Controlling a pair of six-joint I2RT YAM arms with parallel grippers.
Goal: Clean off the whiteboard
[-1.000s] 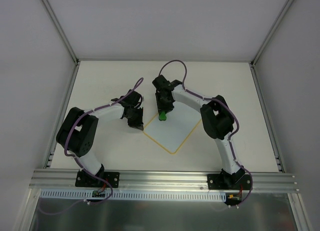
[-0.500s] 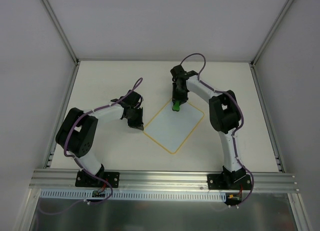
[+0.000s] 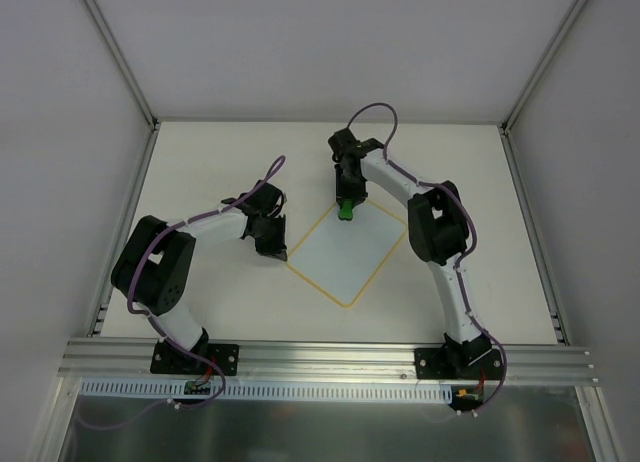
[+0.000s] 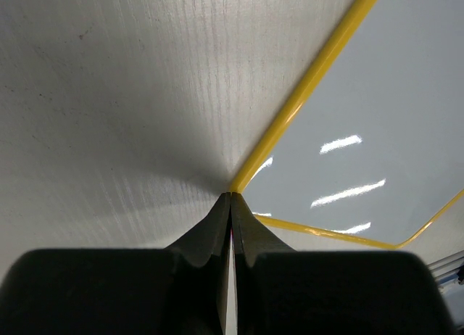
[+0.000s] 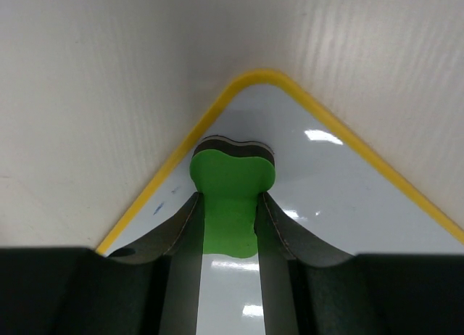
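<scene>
- Lying diagonally mid-table, the flat white, yellow-rimmed whiteboard (image 3: 350, 252) looks nearly wiped.
- The left gripper (image 4: 231, 203), fingers pressed together, touches its rim.
- The right gripper (image 5: 230, 204) pinches a small green eraser block (image 5: 232, 172) at the far corner; next, wipe the faint blue specks (image 5: 155, 209).

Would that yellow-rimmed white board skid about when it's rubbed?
Probably: the whiteboard looks thin and light, lying flat on the table. Its face shows sharp glare, so it is likely slick. It seems stiff, its rim running straight; the shut left gripper at that rim may steady it against the eraser.
</scene>
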